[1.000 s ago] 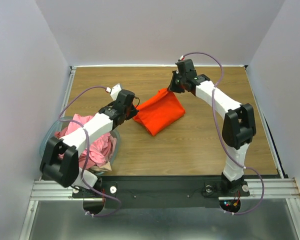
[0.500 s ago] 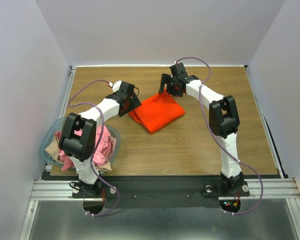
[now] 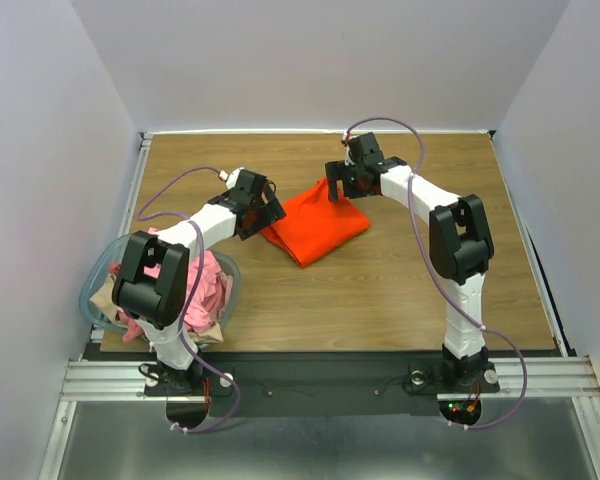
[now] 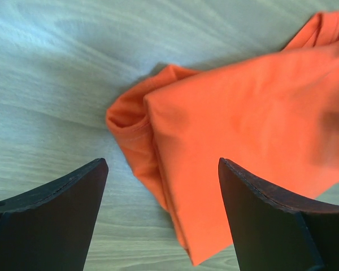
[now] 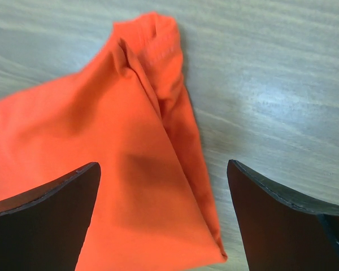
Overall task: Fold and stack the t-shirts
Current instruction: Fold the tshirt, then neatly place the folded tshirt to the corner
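A folded orange-red t-shirt (image 3: 317, 226) lies flat on the wooden table (image 3: 400, 290) between my two grippers. At its left corner my left gripper (image 3: 264, 213) hovers open, and the shirt's folded edge (image 4: 158, 169) lies on the table between the fingers (image 4: 68, 209), touching neither. My right gripper (image 3: 341, 185) stands open over the shirt's far corner, with cloth (image 5: 124, 158) below its wide-apart fingers (image 5: 271, 209). More t-shirts, pink (image 3: 208, 285) and pale beige (image 3: 104, 296), lie heaped in the basket at the left.
The clear bluish plastic basket (image 3: 93, 283) sits at the table's near left corner, beside the left arm's base. White walls close in the table on the left, back and right. A metal rail runs along the near edge.
Both grippers have opened and let go of the orange-red shirt, which now rests on the table. The left gripper has come down a little, and the right gripper has shifted slightly.
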You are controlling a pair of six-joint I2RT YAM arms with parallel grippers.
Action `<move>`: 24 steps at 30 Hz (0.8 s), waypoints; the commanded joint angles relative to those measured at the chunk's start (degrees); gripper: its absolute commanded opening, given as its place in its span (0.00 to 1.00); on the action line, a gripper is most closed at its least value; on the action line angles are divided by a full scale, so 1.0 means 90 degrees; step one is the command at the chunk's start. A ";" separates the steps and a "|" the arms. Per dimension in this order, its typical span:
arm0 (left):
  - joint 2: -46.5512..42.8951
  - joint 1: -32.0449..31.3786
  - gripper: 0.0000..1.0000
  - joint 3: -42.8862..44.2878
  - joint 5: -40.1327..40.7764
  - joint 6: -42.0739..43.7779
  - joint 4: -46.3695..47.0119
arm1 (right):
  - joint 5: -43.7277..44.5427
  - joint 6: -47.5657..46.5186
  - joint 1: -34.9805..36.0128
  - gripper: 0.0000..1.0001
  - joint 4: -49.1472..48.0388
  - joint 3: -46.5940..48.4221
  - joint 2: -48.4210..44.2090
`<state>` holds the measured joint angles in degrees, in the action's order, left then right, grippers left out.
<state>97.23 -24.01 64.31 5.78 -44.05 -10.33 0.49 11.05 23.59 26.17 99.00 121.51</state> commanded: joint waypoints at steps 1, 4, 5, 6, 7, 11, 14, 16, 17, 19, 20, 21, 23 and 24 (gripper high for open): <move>0.0036 -0.0018 0.91 -0.0154 -0.0398 -0.0056 0.0269 | 0.0131 -0.0486 -0.0024 1.00 -0.0154 -0.0131 -0.0074; 0.0007 -0.0027 0.96 -0.0271 -0.0418 -0.0115 0.0337 | 0.0121 -0.0466 -0.0024 0.99 -0.0154 -0.0082 0.0111; -0.0041 -0.0028 0.96 -0.0319 -0.0408 -0.0125 0.0347 | 0.0131 -0.0456 -0.0024 0.98 -0.0154 -0.0063 0.0170; -0.0129 -0.0028 0.96 -0.0407 -0.0447 -0.0144 0.0405 | 0.0131 -0.0446 -0.0034 0.98 -0.0154 -0.0053 0.0209; -0.0188 -0.0028 0.97 -0.0446 -0.0447 -0.0135 0.0434 | 0.0121 -0.0417 -0.0034 0.97 -0.0154 -0.0053 0.0248; -0.0432 -0.0028 0.97 -0.0632 -0.0408 -0.0115 0.0464 | 0.0131 -0.0310 -0.0053 0.90 -0.0164 -0.0072 0.0531; -0.0539 -0.0028 0.97 -0.0749 -0.0427 -0.0154 0.0503 | 0.0072 -0.0242 -0.0053 0.88 -0.0252 -0.0228 0.0629; -0.0666 -0.0037 0.97 -0.0827 -0.0447 -0.0154 0.0513 | 0.0024 -0.0203 -0.0073 0.77 -0.0330 -0.0316 0.0736; -0.0754 -0.0047 0.97 -0.0876 -0.0437 -0.0154 0.0513 | -0.0025 -0.0183 -0.0082 0.65 -0.0349 -0.0375 0.0804; -0.0852 -0.0047 0.97 -0.0925 -0.0428 -0.0173 0.0523 | -0.0025 -0.0066 -0.0083 0.51 -0.0359 -0.0404 0.0824; -0.0910 -0.0047 0.97 -0.0954 -0.0428 -0.0174 0.0532 | -0.0209 -0.0008 -0.0083 0.47 -0.0388 -0.0549 0.0805; -0.1007 -0.0047 0.97 -0.0993 -0.0399 -0.0183 0.0523 | -0.0211 0.0109 -0.0083 0.37 -0.0466 -0.0648 0.0718; -0.1106 -0.0047 0.97 -0.1023 -0.0350 -0.0183 0.0532 | -0.0240 0.0217 -0.0083 0.29 -0.0554 -0.0969 0.0592; -0.1193 -0.0047 0.97 -0.1042 -0.0320 -0.0174 0.0513 | -0.0192 0.0276 -0.0083 0.24 -0.0613 -0.1087 0.0503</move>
<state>90.48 -24.05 55.83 1.98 -45.52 -6.66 -1.76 11.66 23.14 20.18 94.43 125.73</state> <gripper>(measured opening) 0.971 0.296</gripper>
